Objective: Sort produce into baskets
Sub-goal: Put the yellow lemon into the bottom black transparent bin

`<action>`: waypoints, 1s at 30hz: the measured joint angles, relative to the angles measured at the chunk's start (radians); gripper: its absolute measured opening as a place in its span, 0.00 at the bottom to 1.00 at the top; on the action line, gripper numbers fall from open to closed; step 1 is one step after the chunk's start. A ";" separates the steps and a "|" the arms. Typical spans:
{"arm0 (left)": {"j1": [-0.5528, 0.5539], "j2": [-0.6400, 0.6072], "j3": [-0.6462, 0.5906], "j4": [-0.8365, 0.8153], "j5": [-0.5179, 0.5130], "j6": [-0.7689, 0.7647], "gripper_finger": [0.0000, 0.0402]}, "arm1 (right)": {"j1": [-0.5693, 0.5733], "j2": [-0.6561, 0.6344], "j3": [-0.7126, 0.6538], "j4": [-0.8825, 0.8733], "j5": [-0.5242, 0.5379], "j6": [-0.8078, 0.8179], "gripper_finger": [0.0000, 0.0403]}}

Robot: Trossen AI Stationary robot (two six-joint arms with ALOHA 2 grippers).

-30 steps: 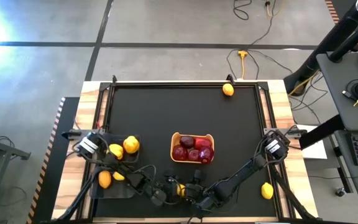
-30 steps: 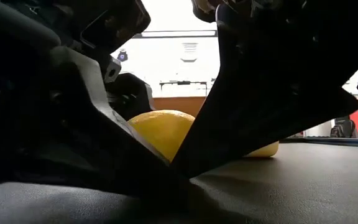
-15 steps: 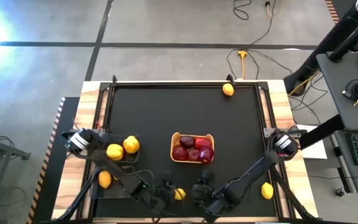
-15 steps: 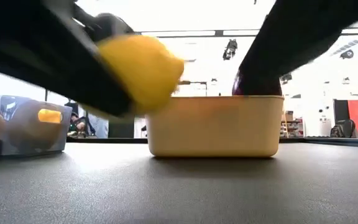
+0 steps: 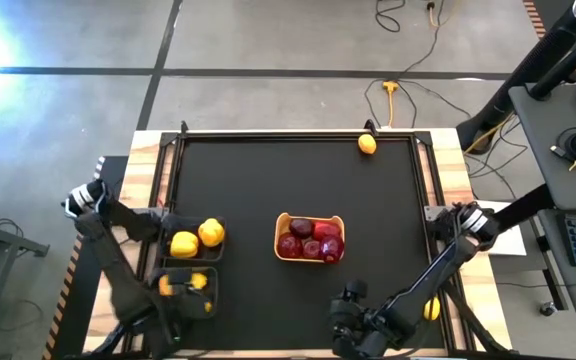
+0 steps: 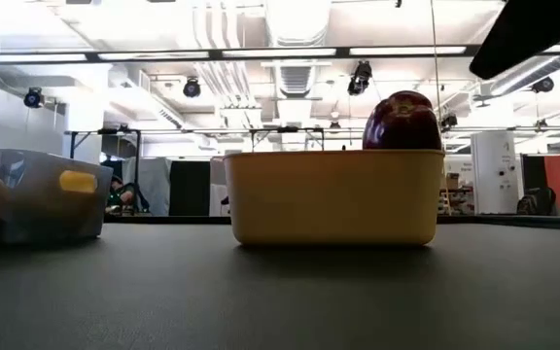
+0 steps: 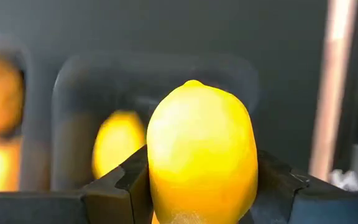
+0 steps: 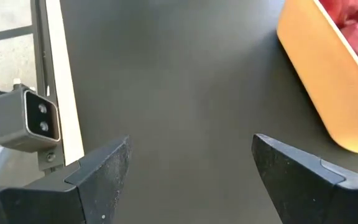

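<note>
The left end effector (image 7: pixel 194 186) is clamped on a lemon (image 7: pixel 201 152), carrying it above the near dark bin (image 5: pixel 183 293), which already has yellow pieces in it. The step in hand looks like the drop: lower over the bin and let go. The right end effector (image 8: pixel 188 174) hangs wide and empty over the counter (image 5: pixel 368 200) near its front edge. Farther back, the tray (image 5: pixel 309 238) holds the red fruit, and one stray lemon (image 5: pixel 367 144) sits at the far edge.

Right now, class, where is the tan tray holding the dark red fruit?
In the high view the tan tray sits near the table's middle, right of the two dark bins, with the right gripper nearer the front edge.
</note>
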 joint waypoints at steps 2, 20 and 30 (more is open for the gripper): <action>-0.031 -0.013 -0.021 -0.047 0.007 -0.079 0.44 | 0.000 0.004 0.000 0.001 0.000 0.011 0.81; -0.027 0.054 -0.231 0.094 0.099 -0.174 0.57 | -0.003 -0.039 -0.002 -0.288 -0.102 0.281 0.85; -0.027 0.050 0.049 -0.136 0.012 -0.083 0.72 | 0.021 -0.116 -0.002 -0.641 -0.517 0.572 0.91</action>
